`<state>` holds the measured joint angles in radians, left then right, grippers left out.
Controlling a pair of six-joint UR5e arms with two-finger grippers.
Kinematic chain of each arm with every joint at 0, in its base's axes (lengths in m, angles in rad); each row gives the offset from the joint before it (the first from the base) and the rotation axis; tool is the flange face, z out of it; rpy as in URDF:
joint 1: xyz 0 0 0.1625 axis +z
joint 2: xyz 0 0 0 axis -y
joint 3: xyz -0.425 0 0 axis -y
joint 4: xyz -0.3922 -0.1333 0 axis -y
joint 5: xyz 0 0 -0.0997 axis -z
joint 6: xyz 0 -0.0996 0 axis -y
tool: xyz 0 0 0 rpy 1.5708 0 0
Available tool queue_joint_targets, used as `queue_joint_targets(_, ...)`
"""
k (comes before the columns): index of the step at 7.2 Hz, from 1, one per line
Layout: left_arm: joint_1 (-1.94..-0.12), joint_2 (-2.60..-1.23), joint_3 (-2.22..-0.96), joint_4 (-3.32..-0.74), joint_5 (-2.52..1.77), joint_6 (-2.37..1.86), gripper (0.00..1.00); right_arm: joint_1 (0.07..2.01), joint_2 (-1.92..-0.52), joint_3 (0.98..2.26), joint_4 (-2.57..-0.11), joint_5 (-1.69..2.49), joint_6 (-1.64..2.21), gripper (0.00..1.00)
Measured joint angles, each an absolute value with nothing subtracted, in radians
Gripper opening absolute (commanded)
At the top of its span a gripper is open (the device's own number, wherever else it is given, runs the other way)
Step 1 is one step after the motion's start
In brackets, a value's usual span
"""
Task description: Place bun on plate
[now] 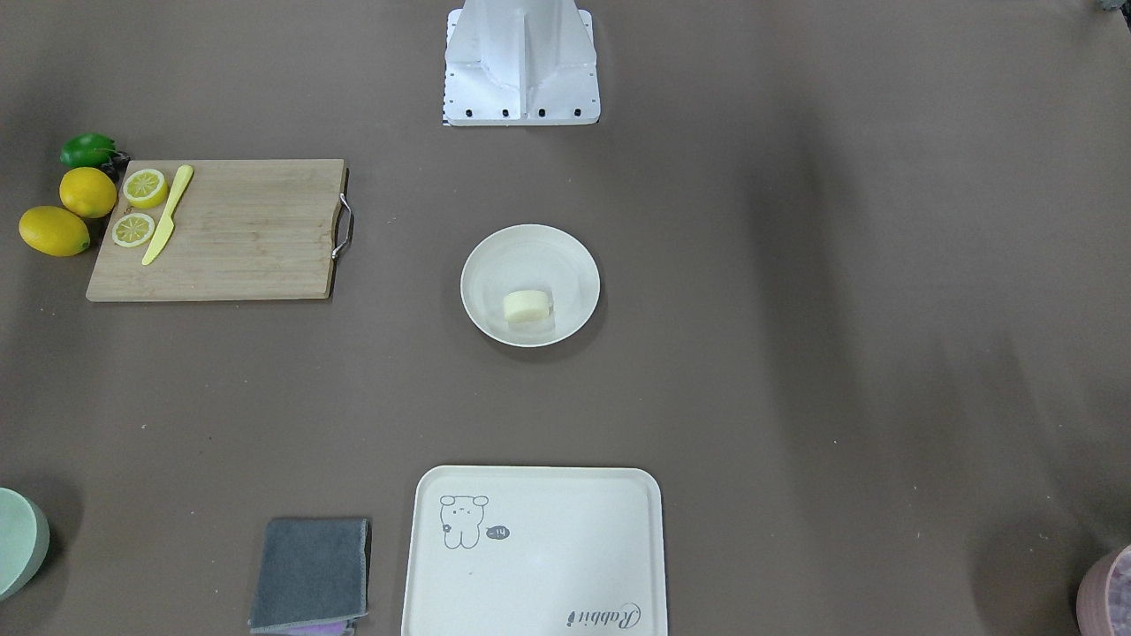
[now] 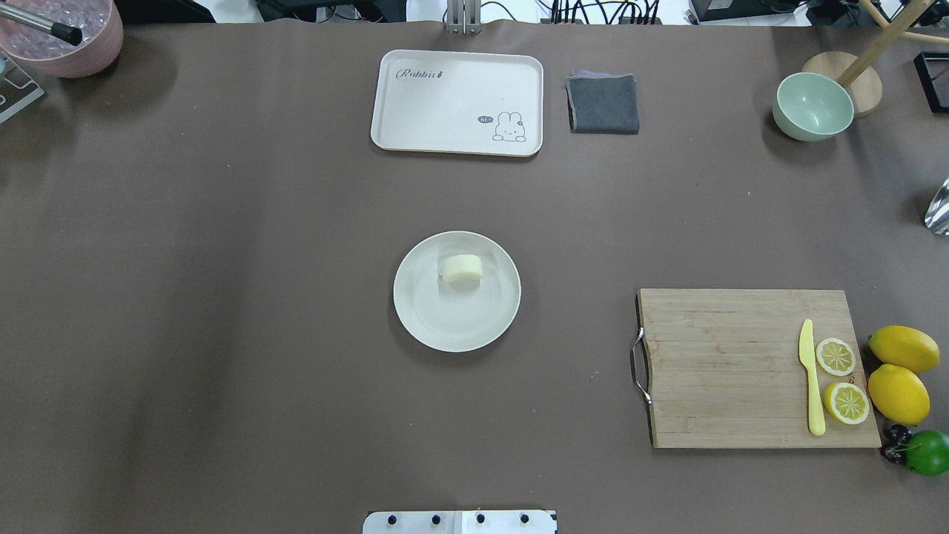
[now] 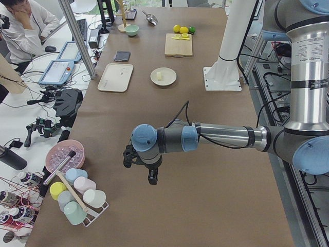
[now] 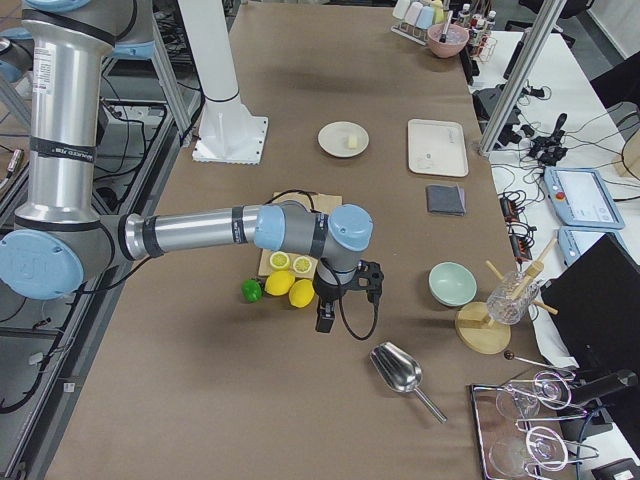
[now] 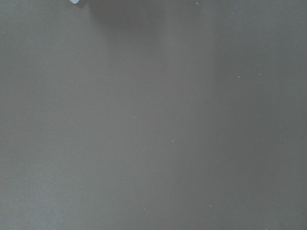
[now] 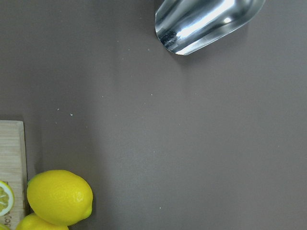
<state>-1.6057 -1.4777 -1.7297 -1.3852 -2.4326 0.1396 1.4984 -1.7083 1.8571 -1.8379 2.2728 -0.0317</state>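
Note:
The pale cream bun (image 1: 527, 306) (image 2: 462, 268) lies on its side inside the round off-white plate (image 1: 484, 256) (image 2: 424, 320) at the table's middle, toward the plate's far half from the robot. Both also show small in the side views as bun (image 3: 159, 76) (image 4: 351, 141) and plate (image 3: 168, 81) (image 4: 331, 134). My left gripper (image 3: 149, 176) hangs over bare table far out at the left end. Past the lemons at the right end hangs my right gripper (image 4: 325, 320). Neither shows in the overhead or front view, so I cannot tell if they are open or shut.
A wooden cutting board (image 2: 741, 367) with lemon halves and a yellow knife (image 2: 812, 378) sits on the right, whole lemons (image 2: 898, 371) and a green fruit beside it. A cream tray (image 2: 457, 101), grey cloth (image 2: 603, 103), mint bowl (image 2: 812, 106), metal scoop (image 6: 206, 21), pink bowl (image 2: 70, 37).

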Motion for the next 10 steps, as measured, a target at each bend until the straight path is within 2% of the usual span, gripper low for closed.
queue_joint_targets(4, -1.606, -1.479, -1.732, -1.385, -2.429, 0.140, 0.98, 1.619, -1.716, 1.861, -1.838, 2.286, -0.039, 1.00)
queue_joint_targets(10, -1.608, -1.486, -1.735, -1.385, -2.428, 0.138, 0.98, 1.626, -1.718, 1.873, -1.837, 2.269, -0.049, 1.00)
